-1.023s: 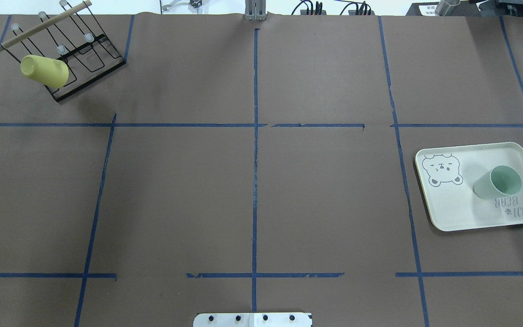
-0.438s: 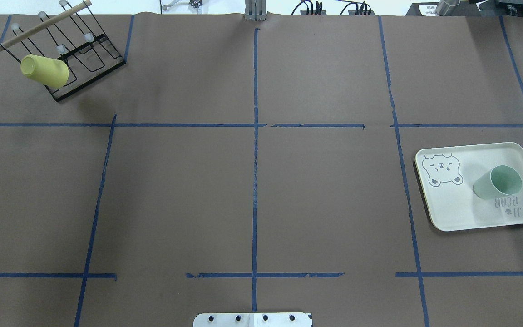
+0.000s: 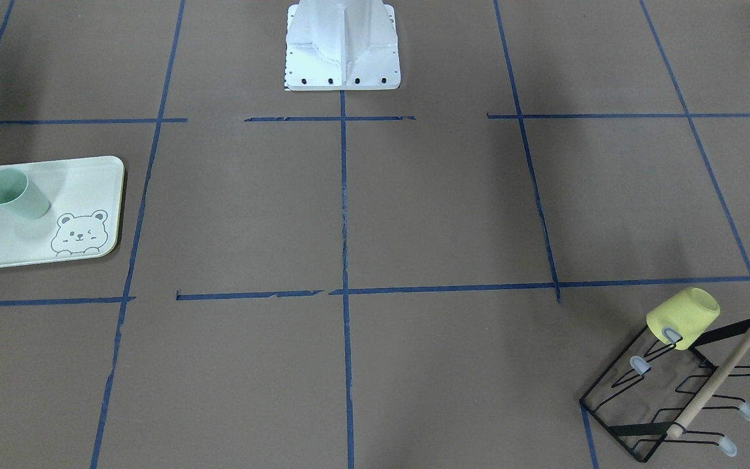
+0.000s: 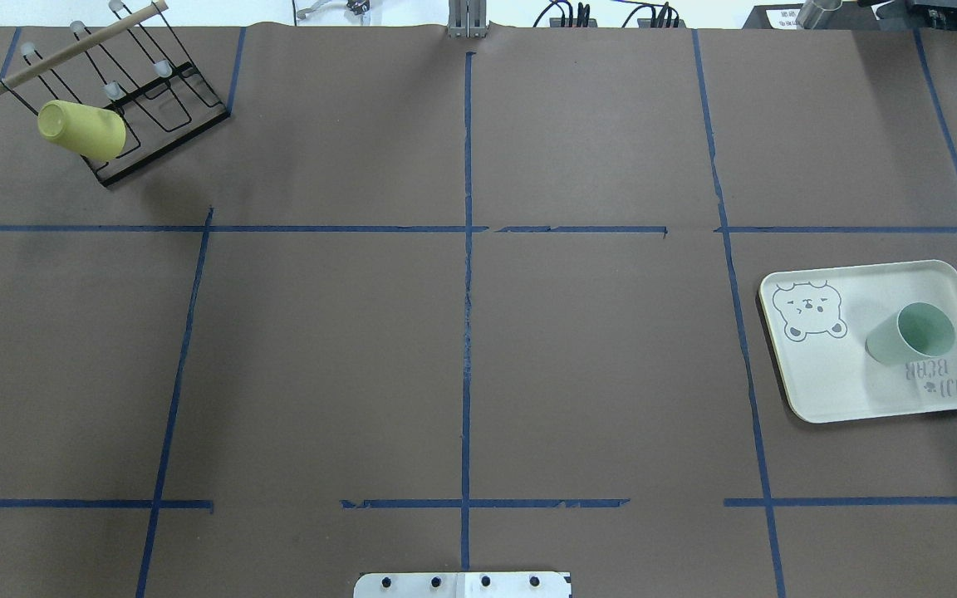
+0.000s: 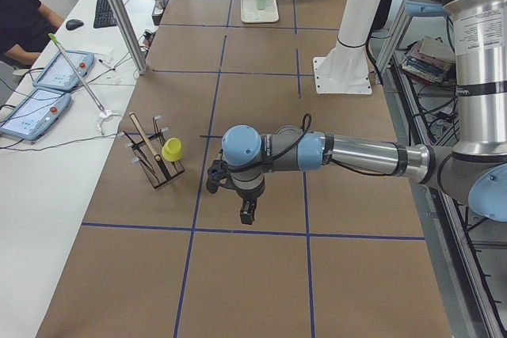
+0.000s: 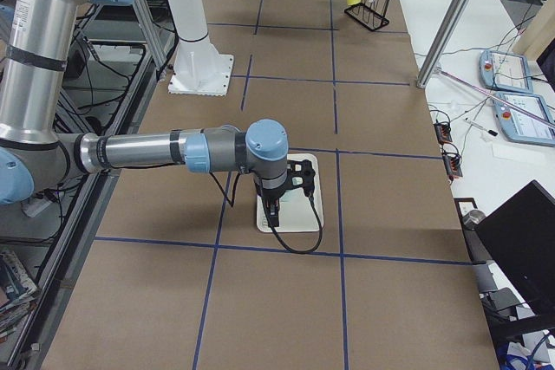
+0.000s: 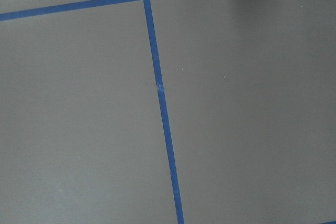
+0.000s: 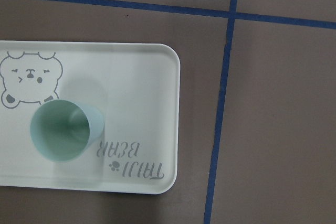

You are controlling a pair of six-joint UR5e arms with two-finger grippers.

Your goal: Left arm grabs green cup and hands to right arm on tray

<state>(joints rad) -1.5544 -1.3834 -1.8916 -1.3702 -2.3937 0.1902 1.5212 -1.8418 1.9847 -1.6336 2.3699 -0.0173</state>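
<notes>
The green cup (image 4: 910, 334) stands upright on the tray (image 4: 844, 382) at the table's right side. It also shows in the front view (image 3: 15, 193) and from above in the right wrist view (image 8: 65, 130). The right gripper (image 6: 273, 214) hangs above the tray (image 6: 308, 205) and shows only in the exterior right view. I cannot tell if it is open or shut. The left gripper (image 5: 247, 215) hangs over bare brown paper and shows only in the exterior left view. I cannot tell its state either. The left wrist view shows only paper and blue tape.
A yellow cup (image 4: 81, 130) hangs mouth-down on a black wire rack (image 4: 164, 147) with a wooden dowel at the far left corner. The robot's white base plate (image 4: 462, 585) sits at the near edge. An operator and tablets are beside the table in the exterior left view.
</notes>
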